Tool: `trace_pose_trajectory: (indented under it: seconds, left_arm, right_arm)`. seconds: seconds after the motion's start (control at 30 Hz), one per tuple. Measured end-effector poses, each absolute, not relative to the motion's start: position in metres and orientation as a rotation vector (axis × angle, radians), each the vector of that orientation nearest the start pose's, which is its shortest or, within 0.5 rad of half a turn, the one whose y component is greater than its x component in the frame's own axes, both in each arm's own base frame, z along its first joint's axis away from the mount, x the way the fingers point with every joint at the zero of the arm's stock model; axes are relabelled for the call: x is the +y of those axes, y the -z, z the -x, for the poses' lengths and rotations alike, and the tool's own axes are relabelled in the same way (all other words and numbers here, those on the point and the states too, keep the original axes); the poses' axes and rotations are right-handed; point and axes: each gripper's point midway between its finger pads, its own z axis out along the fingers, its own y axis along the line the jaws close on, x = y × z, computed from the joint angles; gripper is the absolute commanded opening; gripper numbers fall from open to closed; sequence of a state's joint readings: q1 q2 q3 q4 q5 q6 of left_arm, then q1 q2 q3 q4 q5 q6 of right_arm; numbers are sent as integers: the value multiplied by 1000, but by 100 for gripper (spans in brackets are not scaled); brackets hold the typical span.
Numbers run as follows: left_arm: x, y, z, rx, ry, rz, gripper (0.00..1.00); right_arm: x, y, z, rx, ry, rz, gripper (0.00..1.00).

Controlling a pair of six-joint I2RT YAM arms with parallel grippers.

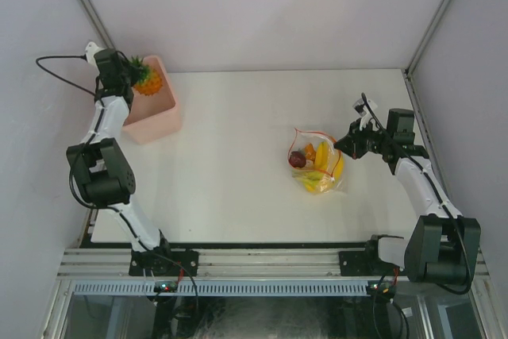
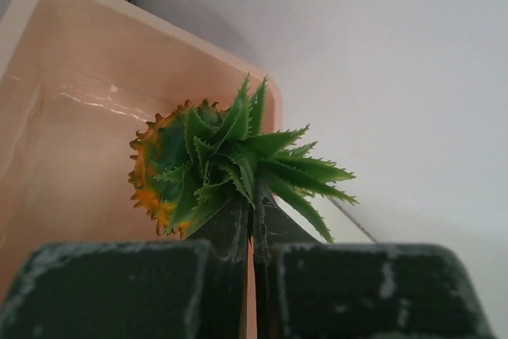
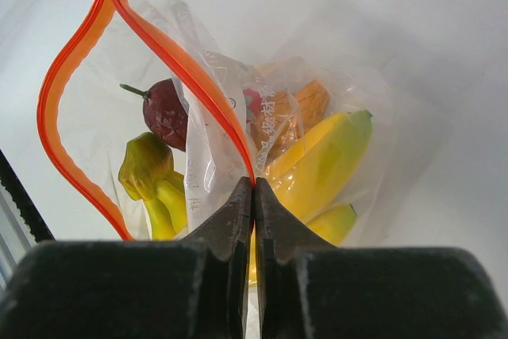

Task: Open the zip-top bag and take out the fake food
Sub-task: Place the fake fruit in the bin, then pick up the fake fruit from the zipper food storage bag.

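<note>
At the table's (image 1: 238, 117) far left corner, the left gripper (image 2: 252, 206) had its fingers pressed together on the green leaves of the pineapple (image 2: 226, 166), pinching the crown. The orange body pointed away from the fingertips, down toward the pink bin (image 2: 71, 61). The fruit's long axis ran on from the fingers, and it hung over the bin's inside close to one wall. Whether it touched the bin could not be told. Simply parting the fingers would probably have let it fall in. Bare tabletop lay between that corner and the zip-top bag (image 1: 316, 166), which sat toward the table's right side, well apart from the left arm and just beside the right one. The right gripper (image 3: 254, 193) was closed on the bag's plastic at the red-orange zip strip (image 3: 70, 89), holding one lip so the mouth gaped in a wide loop to the left of the fingers. The remaining fake food lay inside, just beyond the fingertips: a dark purple fruit (image 3: 167, 113), a yellow-green piece (image 3: 147, 168) and the banana bunch (image 3: 317, 168). The right arm was plainly the nearer one, but it was taken up holding the bag open.
</note>
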State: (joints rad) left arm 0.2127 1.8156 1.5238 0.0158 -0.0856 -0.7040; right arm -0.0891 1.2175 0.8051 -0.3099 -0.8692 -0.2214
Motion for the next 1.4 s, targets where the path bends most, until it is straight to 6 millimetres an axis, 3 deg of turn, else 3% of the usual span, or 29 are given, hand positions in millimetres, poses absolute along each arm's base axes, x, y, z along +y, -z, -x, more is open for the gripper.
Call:
trace_pose_trajectory:
  seconds: [0.3, 0.57, 0.9, 1.0, 1.13, 1.4]
  left_arm:
    - [114, -229, -572, 1721, 228, 924, 4]
    - [117, -216, -581, 1758, 207, 924, 64]
    - [119, -229, -585, 1746, 186, 873, 100]
    - [118, -240, -579, 1730, 184, 842, 100]
    - [109, -273, -563, 1677, 222, 786, 100]
    - [61, -344, -530, 1569, 460, 659, 100]
  right_arm:
    - [101, -159, -306, 2031, -802, 569, 0]
    - [101, -159, -307, 2031, -799, 570, 0]
    - [101, -159, -307, 2031, -797, 570, 0]
    - [101, -159, -307, 2031, -798, 570, 0]
    - [101, -159, -307, 2031, -798, 571, 0]
    - [101, -158, -306, 2030, -798, 576, 0]
